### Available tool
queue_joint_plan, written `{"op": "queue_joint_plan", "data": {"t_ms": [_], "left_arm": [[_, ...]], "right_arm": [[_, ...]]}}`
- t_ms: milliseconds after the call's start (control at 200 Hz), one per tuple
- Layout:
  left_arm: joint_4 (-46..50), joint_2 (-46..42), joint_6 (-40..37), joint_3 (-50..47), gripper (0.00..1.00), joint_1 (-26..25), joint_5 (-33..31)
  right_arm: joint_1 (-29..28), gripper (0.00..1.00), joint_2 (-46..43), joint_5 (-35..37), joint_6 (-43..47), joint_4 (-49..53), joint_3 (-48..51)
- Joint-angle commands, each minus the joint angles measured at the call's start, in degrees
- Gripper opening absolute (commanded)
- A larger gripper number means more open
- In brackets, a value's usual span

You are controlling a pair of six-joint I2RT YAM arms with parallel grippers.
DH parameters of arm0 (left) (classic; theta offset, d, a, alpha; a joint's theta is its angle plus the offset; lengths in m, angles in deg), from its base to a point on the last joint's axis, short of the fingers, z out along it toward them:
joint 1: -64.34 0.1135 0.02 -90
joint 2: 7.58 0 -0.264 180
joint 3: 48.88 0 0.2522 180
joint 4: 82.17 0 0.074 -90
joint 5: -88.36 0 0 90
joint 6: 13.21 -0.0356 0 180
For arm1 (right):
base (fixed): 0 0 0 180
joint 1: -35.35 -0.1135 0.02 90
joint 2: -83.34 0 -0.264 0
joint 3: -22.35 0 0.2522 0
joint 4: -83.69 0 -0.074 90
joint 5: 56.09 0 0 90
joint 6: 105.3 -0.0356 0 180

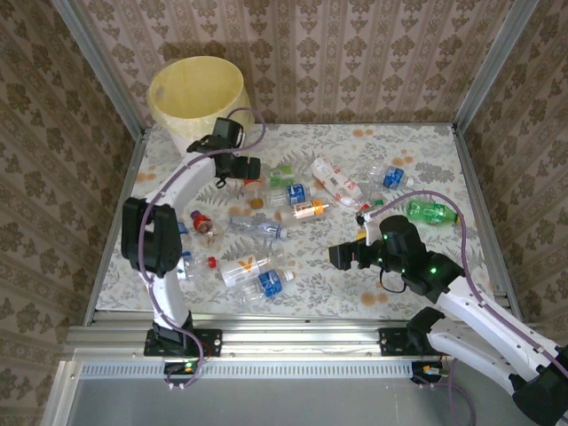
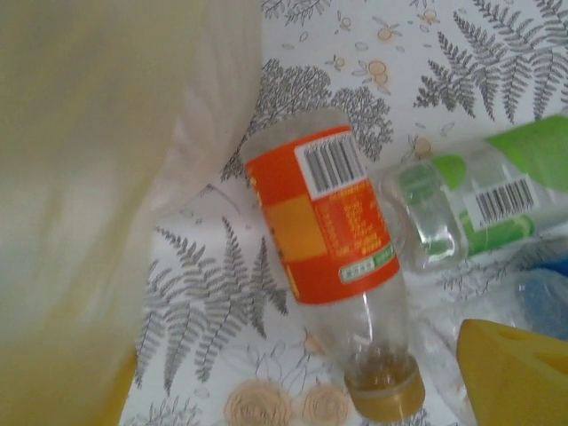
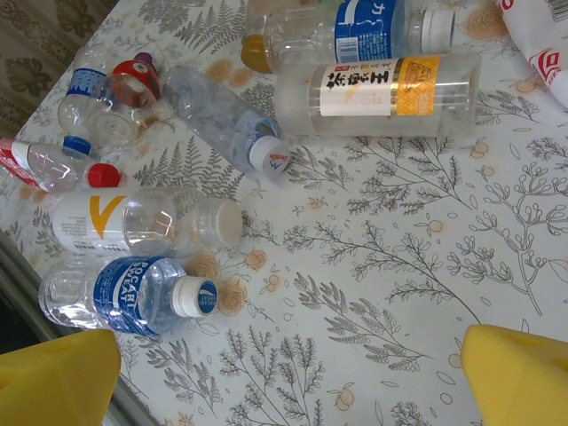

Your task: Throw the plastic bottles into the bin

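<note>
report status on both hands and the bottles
Left hand open over orange-label bottle beside bin. Right hand open, empty, above table. Green-label bottle crowds the orange one.

The bin [image 1: 195, 93] stands at the table's [image 1: 311, 286] far left corner. The plastic bottles [image 1: 310, 209] lie scattered across the middle, a lone bottle [image 1: 429, 211] near the right edge, a Pocari bottle [image 1: 269, 282] by the near edge.
</note>
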Motion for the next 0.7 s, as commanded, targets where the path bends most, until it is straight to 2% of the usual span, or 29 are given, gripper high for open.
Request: {"op": "queue_joint_plan", "data": {"t_ms": [0, 325, 695], "left_arm": [[1.98, 4.04, 2.16, 4.35, 0.90, -0.24, -0.16], [0.17, 12.96, 6.24, 8.16, 0.80, -0.78, 0.94], [-2.72, 15.73, 8.55, 5.02, 0.76, -1.55, 0.48]], "right_arm": [[-0.30, 1.00, -0.59, 0.77, -0.82, 1.24, 0.91], [-0.30, 1.00, -1.58, 0.85, -0.77, 1.78, 1.49], [-0.30, 1.00, -1.65, 0.86, -0.73, 1.42, 1.87]]}}
